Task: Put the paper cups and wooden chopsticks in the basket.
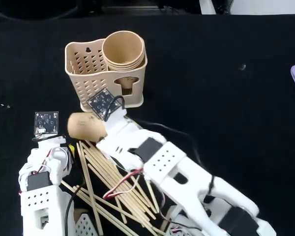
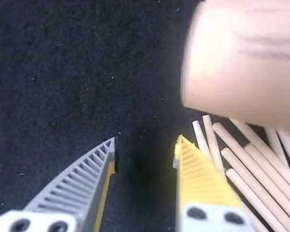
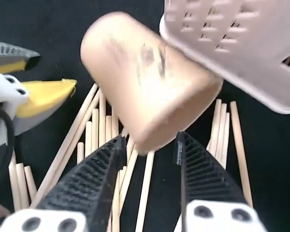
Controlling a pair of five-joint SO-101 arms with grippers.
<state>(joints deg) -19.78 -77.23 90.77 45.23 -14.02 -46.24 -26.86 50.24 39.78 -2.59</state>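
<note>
Paper cup (image 3: 145,92), tan, scuffed, tilted

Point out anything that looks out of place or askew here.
One paper cup is tipped on its side in front of the basket, unlike the stacked cups standing upright inside it. The wooden chopsticks sprawl crisscrossed in a loose heap on the table.

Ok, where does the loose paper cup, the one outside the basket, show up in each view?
High view: paper cup just in front of the basket, between the two arms.
Left wrist view: paper cup beyond the yellow finger, over the chopstick ends.
Right wrist view: paper cup at centre, next to the basket's corner.
Shared landmark: the wooden chopsticks scattered beside it.
</note>
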